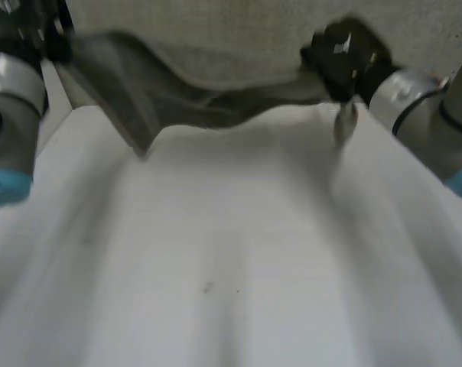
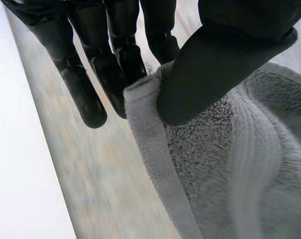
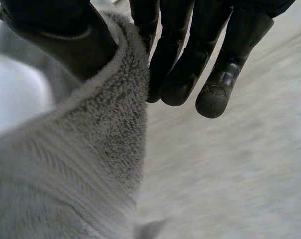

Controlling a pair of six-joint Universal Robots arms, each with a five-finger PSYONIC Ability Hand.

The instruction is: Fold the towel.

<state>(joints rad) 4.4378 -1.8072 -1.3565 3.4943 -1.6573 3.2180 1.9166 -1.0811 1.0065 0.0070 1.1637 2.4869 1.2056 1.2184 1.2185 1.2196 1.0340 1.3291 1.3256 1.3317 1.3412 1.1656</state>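
Observation:
A grey terry towel (image 1: 231, 38) hangs in the air above the far part of the white table (image 1: 231, 267). It is held up between both hands, and the shadowed underside sags in the middle. My left hand (image 2: 110, 64) pinches a hemmed corner of the towel (image 2: 230, 169) between its thumb (image 2: 215, 74) and fingers. My right hand (image 1: 342, 57) is shut on the opposite corner. In the right wrist view the thumb presses the towel (image 3: 66, 169) against the right hand's fingers (image 3: 190, 59). More grey cloth hangs from both hands.
The left arm (image 1: 9, 115) and right arm (image 1: 422, 115) flank the bare white tabletop in front of the towel. A strip of white table (image 2: 16, 149) runs beside the cloth by the left hand.

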